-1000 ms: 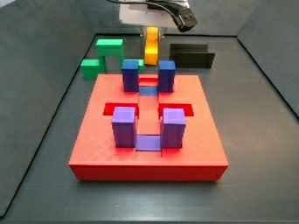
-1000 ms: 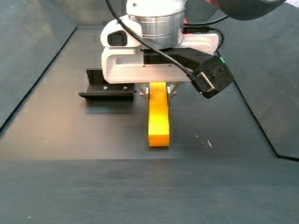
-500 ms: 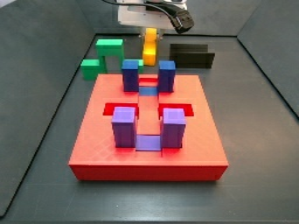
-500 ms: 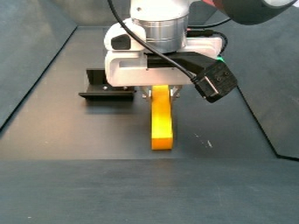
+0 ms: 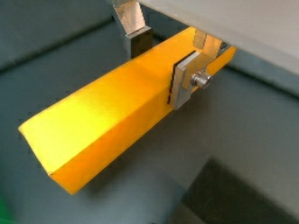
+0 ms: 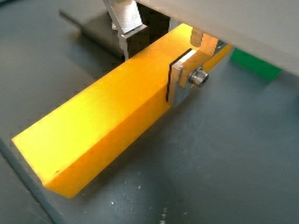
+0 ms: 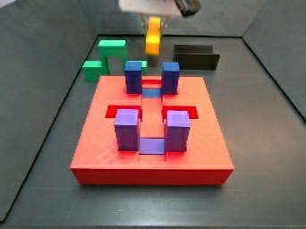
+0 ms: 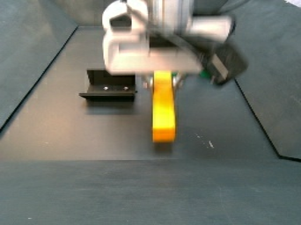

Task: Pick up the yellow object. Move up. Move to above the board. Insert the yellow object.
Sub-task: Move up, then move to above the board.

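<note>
My gripper (image 5: 163,54) is shut on the yellow object (image 5: 111,122), a long yellow-orange bar gripped near one end; the fingers (image 6: 184,77) press its two long sides in both wrist views. In a side view the bar (image 7: 153,38) hangs below the gripper (image 7: 153,16), lifted off the floor behind the board (image 7: 152,134). The board is a large red block with blue and purple pegs. In a side view the bar (image 8: 164,107) hangs from the gripper (image 8: 165,77), clear of the floor.
Green blocks (image 7: 106,54) stand at the back left of the board. A dark block (image 7: 196,56) lies at the back right. The black fixture (image 8: 107,88) stands on the floor left of the gripper. Grey walls enclose the floor.
The gripper has risen with the yellow object, which now hangs higher above the floor than a second ago.
</note>
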